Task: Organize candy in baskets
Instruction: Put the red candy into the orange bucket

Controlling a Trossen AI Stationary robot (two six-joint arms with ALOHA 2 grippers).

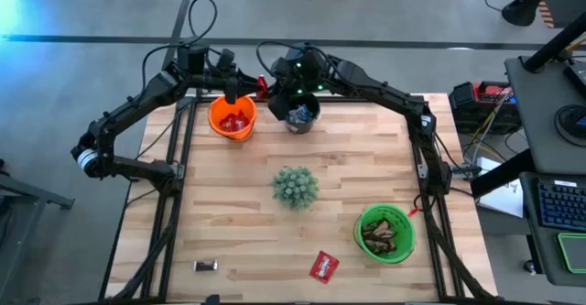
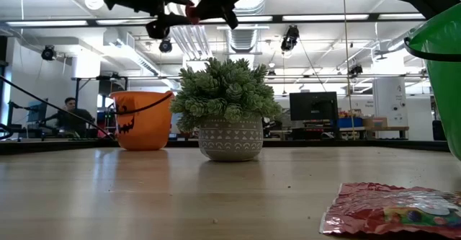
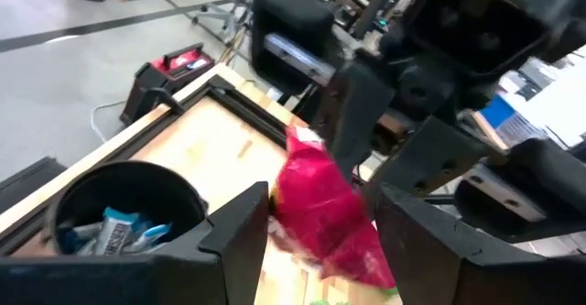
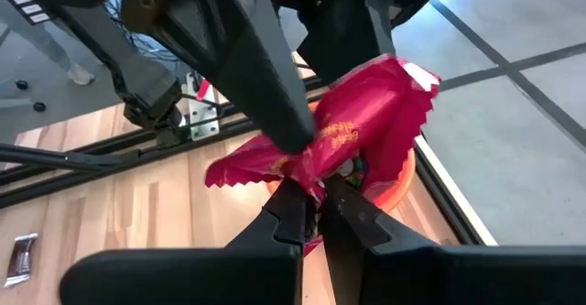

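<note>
- While both arms meet above the table's (image 1: 275, 241) far edge, the right end effector (image 4: 314, 195) pinches a red candy packet (image 4: 352, 136).
- Left end effector (image 3: 316, 218) stands wide around that packet, between the orange basket (image 1: 233, 118) and black basket (image 1: 300, 114).

There are three baskets: one orange basket (image 1: 232, 119), one black basket (image 1: 301, 117) and one green basket (image 1: 385, 233). There is one spiky green plant (image 1: 295, 187). Two candies lie loose on the table (image 1: 229, 223): one red candy (image 1: 323, 266) and one small dark candy (image 1: 205, 266). One more red wrapper (image 4: 357, 131) is up in the air. Each basket has candies inside, too many to count.
</note>
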